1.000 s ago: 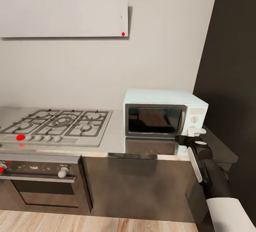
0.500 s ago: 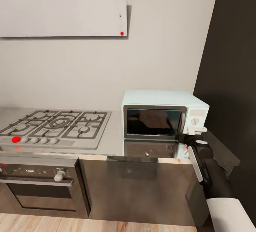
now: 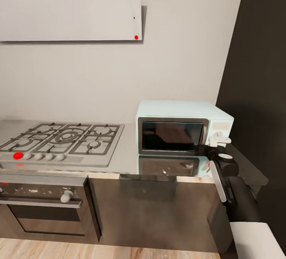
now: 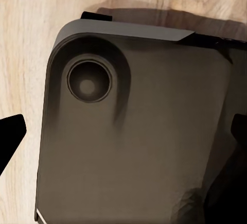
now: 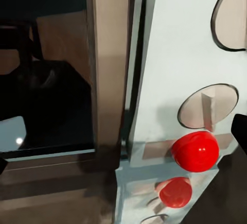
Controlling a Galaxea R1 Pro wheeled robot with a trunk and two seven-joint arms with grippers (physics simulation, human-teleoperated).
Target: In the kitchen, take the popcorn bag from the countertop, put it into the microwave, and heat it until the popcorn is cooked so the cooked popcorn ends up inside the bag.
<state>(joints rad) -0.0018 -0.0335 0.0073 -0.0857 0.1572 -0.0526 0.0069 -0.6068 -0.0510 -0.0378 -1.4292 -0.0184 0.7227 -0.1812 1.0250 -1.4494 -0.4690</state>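
Behind right tool [image 3: 219, 141], microwave [image 3: 180, 127] knobs half-hidden

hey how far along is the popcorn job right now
Looks late-stage: the microwave door is shut, though its dark window hides whether the bag is inside. In hand: the right gripper is at the control panel, by the round knob and red button. Left: starting the heat and cooking the popcorn.

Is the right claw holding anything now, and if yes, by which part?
Nothing is held. The right claw is at the microwave's control panel, by the knobs and a red button, with nothing between its fingers.
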